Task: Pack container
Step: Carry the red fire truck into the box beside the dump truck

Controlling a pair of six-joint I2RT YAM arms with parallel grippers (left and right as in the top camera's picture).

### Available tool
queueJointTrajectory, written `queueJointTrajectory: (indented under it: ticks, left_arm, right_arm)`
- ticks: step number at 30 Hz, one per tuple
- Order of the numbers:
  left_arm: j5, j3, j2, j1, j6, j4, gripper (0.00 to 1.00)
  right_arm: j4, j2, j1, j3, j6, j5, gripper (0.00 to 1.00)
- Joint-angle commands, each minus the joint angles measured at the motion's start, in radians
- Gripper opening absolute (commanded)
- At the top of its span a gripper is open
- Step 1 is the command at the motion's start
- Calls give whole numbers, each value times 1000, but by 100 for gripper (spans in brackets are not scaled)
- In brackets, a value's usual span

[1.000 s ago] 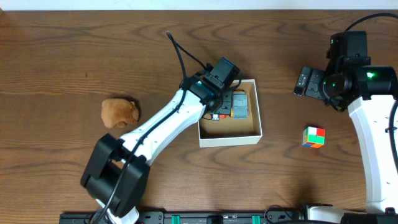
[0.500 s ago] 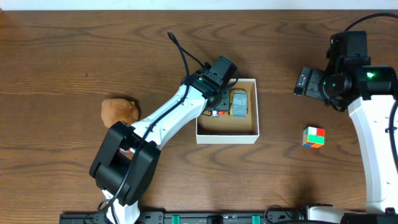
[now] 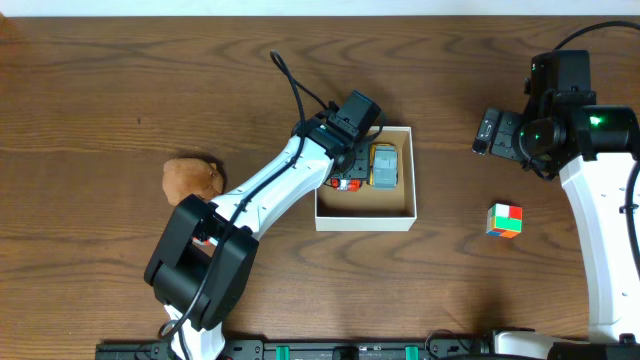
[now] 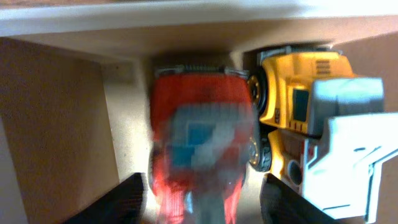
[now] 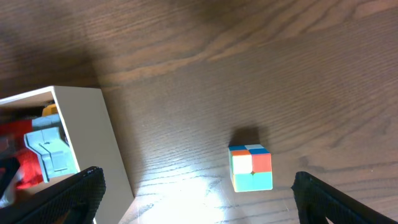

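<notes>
Cardboard container (image 3: 366, 222): left hand (image 4: 202, 190) parted astride blurred red car (image 4: 199, 112); right hand (image 5: 196, 190) spread, empty.

The container (image 3: 366, 222) was white outside and tan inside, its toy car (image 4: 199, 134) red, its truck (image 4: 298, 106) yellow and grey, the cube (image 3: 505, 220) multicoloured squares, the plush (image 3: 192, 179) brown, the worktop (image 3: 100, 100) dark wood-grain.

no readable text, no labels, no brands, no numbers or signs on anything in view
</notes>
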Motion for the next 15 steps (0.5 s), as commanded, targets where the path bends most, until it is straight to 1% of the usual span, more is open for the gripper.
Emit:
queueJointTrajectory:
  ticks: [1, 3, 4, 7, 8, 15]
  left_arm:
    - [-10, 27, 7, 0, 35, -13, 79]
    - [-10, 28, 5, 1, 60, -18, 90]
    - [-11, 28, 4, 1, 63, -23, 93]
    - [-11, 28, -4, 1, 63, -37, 97]
    - [-11, 28, -8, 1, 63, -41, 97]
    - [-11, 28, -69, 1, 89, -48, 97]
  right_arm:
    - [-1, 2, -5, 2, -11, 0, 99]
    - [-1, 2, -5, 2, -11, 0, 99]
    - [-1, 2, -5, 2, -11, 0, 99]
    - [-1, 2, -5, 2, -11, 0, 99]
    - [-1, 2, -5, 2, -11, 0, 98]
    - [-1, 2, -5, 2, -11, 0, 99]
